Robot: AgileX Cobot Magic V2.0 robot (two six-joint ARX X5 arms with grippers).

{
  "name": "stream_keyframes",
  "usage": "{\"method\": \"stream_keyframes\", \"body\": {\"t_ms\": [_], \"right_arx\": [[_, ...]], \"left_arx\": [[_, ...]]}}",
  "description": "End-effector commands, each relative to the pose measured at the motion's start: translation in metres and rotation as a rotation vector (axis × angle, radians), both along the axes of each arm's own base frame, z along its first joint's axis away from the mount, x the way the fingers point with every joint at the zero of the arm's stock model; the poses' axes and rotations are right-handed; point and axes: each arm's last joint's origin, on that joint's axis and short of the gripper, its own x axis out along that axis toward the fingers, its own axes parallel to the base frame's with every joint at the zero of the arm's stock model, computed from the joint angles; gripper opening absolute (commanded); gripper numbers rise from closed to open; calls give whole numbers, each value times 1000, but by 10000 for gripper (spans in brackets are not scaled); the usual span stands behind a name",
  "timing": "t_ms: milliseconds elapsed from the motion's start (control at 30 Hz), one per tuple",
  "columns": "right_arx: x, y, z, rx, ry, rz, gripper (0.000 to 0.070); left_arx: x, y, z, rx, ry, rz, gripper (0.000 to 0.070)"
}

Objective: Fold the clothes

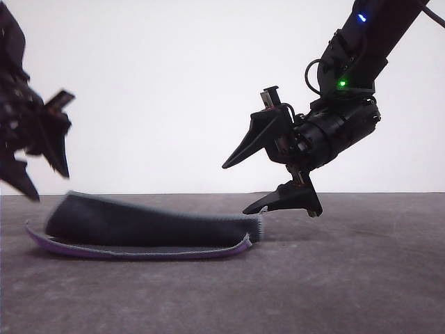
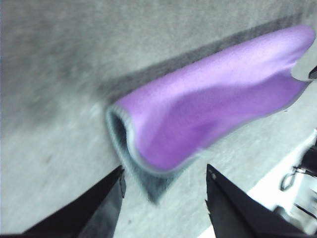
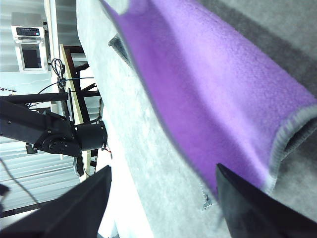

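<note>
1. The cloth [image 1: 149, 229] is lying folded on the grey table [image 1: 361, 278], its top layer bulging loosely; it may be springing back open.
2. Both the right gripper [image 1: 245, 188] and the left gripper [image 1: 42, 167] are hanging wide open, gripping nothing, so nothing is pinning it.

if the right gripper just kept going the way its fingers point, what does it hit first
Most likely the cloth: the open right gripper points down and leftward at its near end, lower finger already just by the stitched edge. Depth is hard to judge.
</note>
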Motion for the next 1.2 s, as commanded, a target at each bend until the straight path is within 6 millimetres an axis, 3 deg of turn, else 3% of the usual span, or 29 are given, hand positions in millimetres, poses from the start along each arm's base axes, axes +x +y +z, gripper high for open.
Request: {"method": "stream_keyframes", "body": {"t_ms": [0, 67, 167, 333, 467, 567, 667, 867, 1000, 1167], "right_arx": [[1, 1, -1, 13, -15, 10, 419], [1, 1, -1, 13, -17, 10, 421], [1, 0, -1, 19, -35, 19, 501], [3, -11, 14, 18, -88, 5, 514], [-2, -28, 48, 15, -165, -13, 514], [-14, -40, 80, -114, -255, -25, 514], [-32, -50, 112, -338, -336, -60, 514], [-69, -63, 158, -453, -464, -118, 514], [-80, -68, 156, -540, -494, -158, 514], [-80, -63, 106, -389, -407, -176, 514]], "left_arx": [[-5, 3, 20, 0, -16, 5, 315], [-9, 4, 32, 1, -56, 7, 315], [-13, 7, 47, 5, -99, 26, 315], [-21, 9, 70, 10, -197, 18, 315], [-22, 15, 86, 23, -318, 50, 315], [-20, 18, 90, 27, -367, 68, 315], [-19, 23, 90, 29, -368, 97, 315], [-20, 32, 90, 34, -368, 119, 315], [-20, 37, 90, 36, -369, 133, 315], [-20, 37, 90, 36, -370, 134, 315]]}}
